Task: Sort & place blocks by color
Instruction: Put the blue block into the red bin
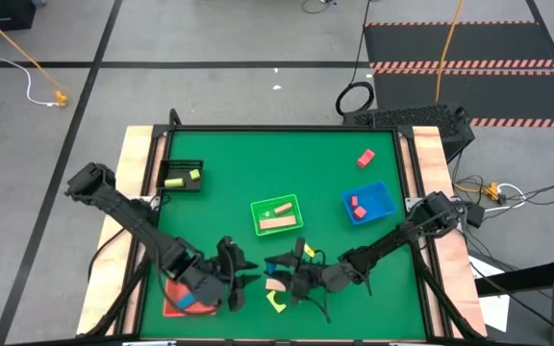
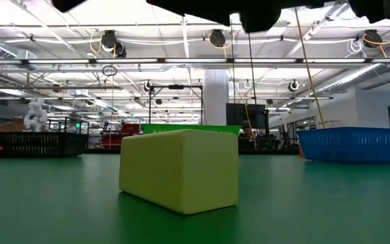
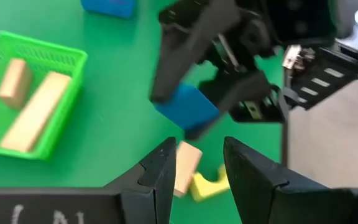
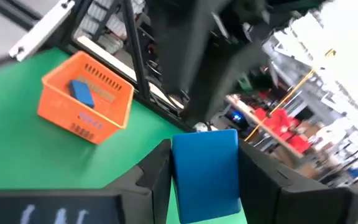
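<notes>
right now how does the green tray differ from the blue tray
The green tray sits mid-table and holds two plain cream wood pieces; the blue tray sits nearer the table's right edge and holds small red/pink pieces. The green tray's pieces are longer bars, the blue tray's are short chunks. Both are small square trays on the green mat, and neither holds blocks of its own colour.

Overhead, table-level, two wrist views — shared green table (image 1: 335, 183).
</notes>
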